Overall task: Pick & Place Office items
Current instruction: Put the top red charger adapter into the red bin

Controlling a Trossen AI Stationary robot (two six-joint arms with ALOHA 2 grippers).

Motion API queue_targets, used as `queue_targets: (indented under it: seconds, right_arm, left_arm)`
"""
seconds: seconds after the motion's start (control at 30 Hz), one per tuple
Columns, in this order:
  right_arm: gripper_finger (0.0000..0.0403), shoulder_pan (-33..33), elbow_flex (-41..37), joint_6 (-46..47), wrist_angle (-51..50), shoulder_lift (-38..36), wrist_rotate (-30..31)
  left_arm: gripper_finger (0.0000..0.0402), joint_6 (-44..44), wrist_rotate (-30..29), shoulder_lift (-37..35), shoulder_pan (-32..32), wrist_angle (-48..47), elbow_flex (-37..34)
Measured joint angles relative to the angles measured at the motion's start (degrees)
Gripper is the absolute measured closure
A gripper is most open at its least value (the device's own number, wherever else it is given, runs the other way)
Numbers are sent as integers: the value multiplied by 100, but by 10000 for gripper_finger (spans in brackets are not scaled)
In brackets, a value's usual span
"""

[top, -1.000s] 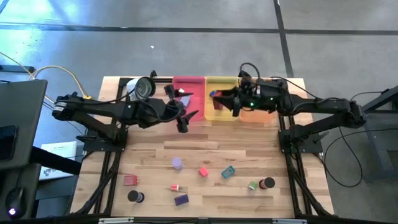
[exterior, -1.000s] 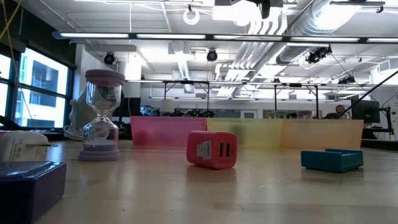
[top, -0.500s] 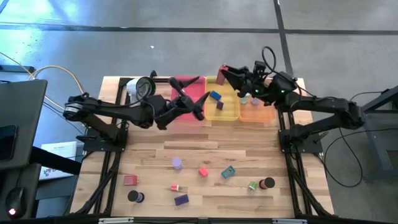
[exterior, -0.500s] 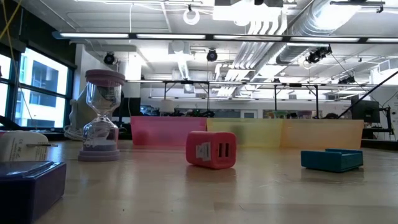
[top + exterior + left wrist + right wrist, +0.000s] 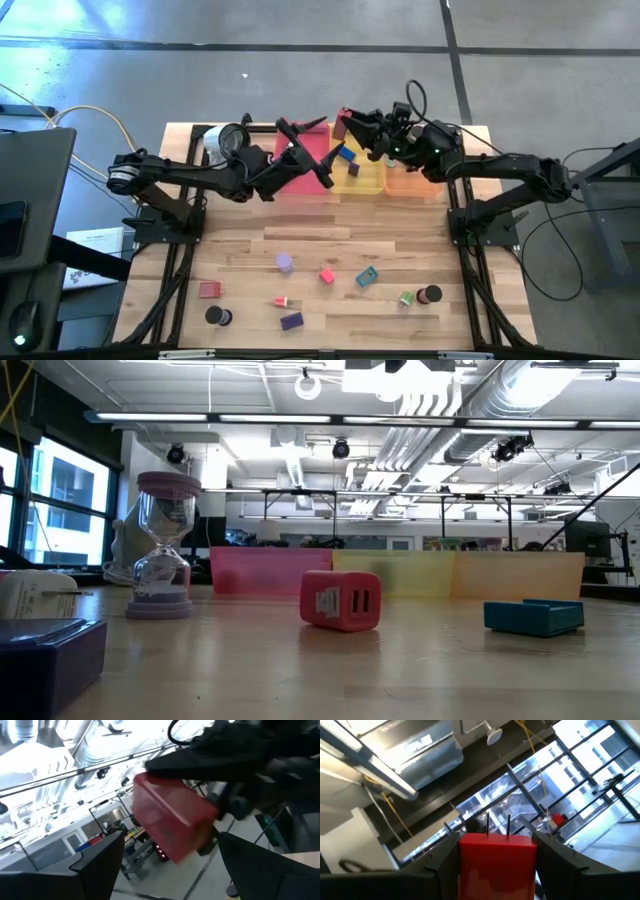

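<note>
While clamped: red block [image 5: 497, 865].

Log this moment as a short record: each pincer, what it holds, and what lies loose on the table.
left pincer: open, empty, raised over the pink tray
right pincer: shut on red pronged block, raised by the yellow tray
loose on table: lavender cylinder, teal block, purple block, several others
</note>
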Motion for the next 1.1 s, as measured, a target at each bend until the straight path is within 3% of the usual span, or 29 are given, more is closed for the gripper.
queue_targets:
  seconds: [0.53,0.93,1.1]
  right_arm:
    - [202,46,4,-2,49,113,-112]
    - [202,38,13,-95,-42,115,-137]
    - [196,38,13,-107,-137,115,-152]
  left_arm:
    - [85,-131,289,0,319,51,0]
    - [85,241,293,4,339,254,-7]
    - [112,513,289,4,321,254,-7]
